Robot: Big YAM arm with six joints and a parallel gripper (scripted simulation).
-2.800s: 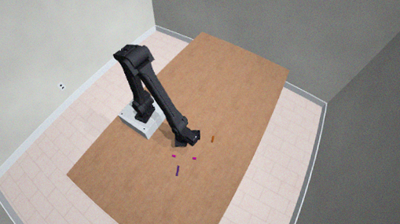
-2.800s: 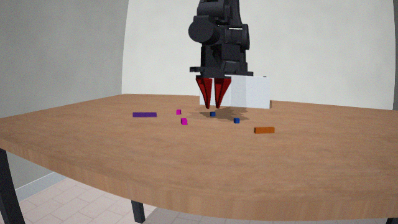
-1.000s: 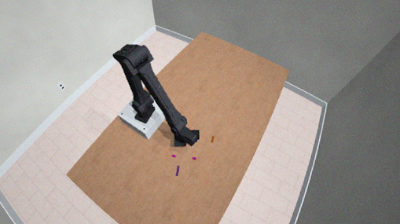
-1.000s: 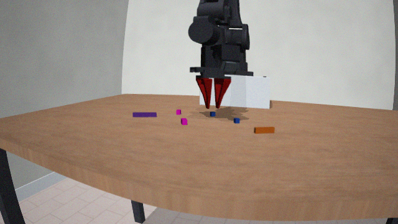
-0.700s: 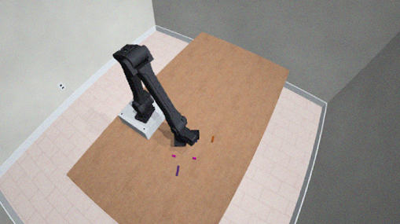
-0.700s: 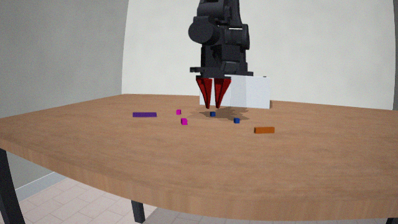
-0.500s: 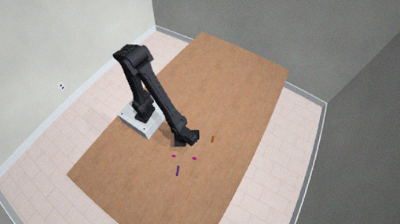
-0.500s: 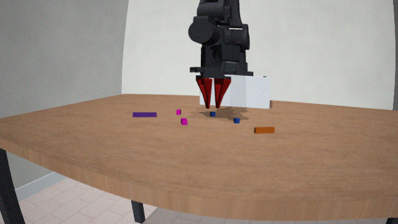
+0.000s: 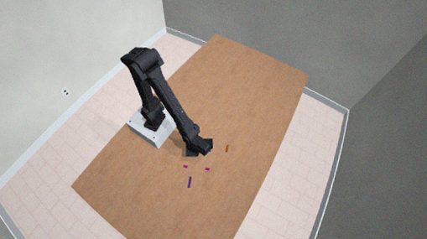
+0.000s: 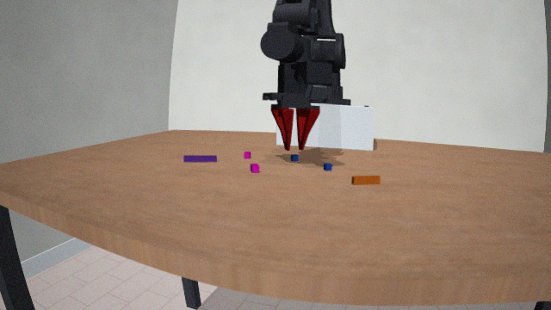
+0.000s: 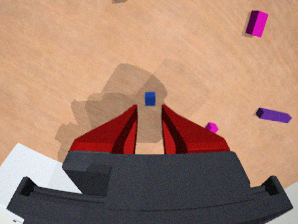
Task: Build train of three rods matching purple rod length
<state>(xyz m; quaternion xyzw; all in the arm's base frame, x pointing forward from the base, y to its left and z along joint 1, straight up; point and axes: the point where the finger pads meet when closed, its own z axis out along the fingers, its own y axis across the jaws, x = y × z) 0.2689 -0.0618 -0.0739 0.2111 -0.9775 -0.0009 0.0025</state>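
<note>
Above the blue rod (image 10: 294, 158) nearer the robot's base, poised with gripper (image 10: 294, 147) part-open and empty, fingers straddling it from overhead, likely for a clean pinch and lift.

On the wooden table (image 10: 181, 241) the gripper (image 10: 294, 148) hangs with its red fingers (image 10: 284, 125) slightly parted and empty just above a blue rod (image 10: 294, 158), with a second blue rod (image 10: 327, 166) and an orange rod (image 10: 366, 180) to the right, two magenta rods (image 10: 247, 155) (image 10: 255, 168) and a purple rod (image 10: 200, 158) to the left.
</note>
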